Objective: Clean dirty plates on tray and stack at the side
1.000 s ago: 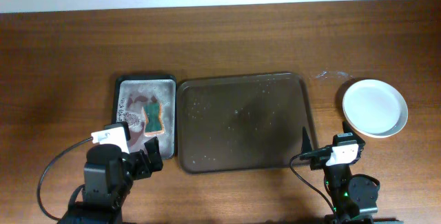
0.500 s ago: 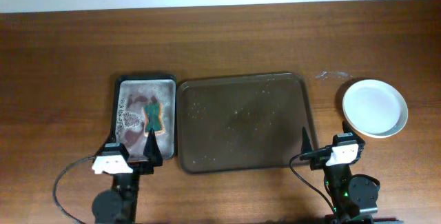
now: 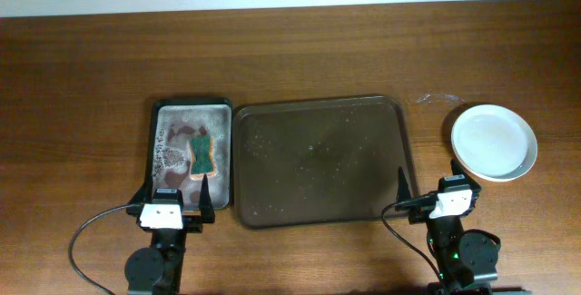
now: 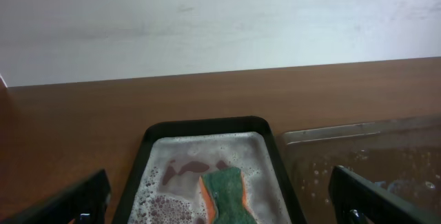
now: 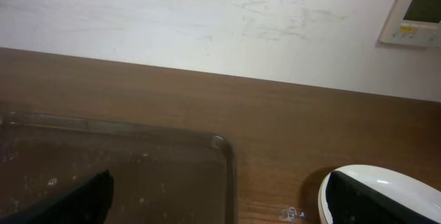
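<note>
The left tool (image 4: 220, 174) is gaping wide, its dark fingers (image 4: 72, 202) showing on either side of the black tray (image 4: 207, 125). A green-and-orange sponge (image 4: 226, 196) is lying in that tray's suds (image 4: 172, 182). The wet brown tray (image 4: 375, 148) is sitting just right of the black tray on the counter (image 4: 89, 114). A white wall (image 4: 207, 24) is rising behind.

The counter (image 3: 91, 77) is showing smooth wood grain. The tray (image 3: 318, 154) is glistening wet and speckled, the plates (image 3: 495, 141) shining glossy white.
</note>
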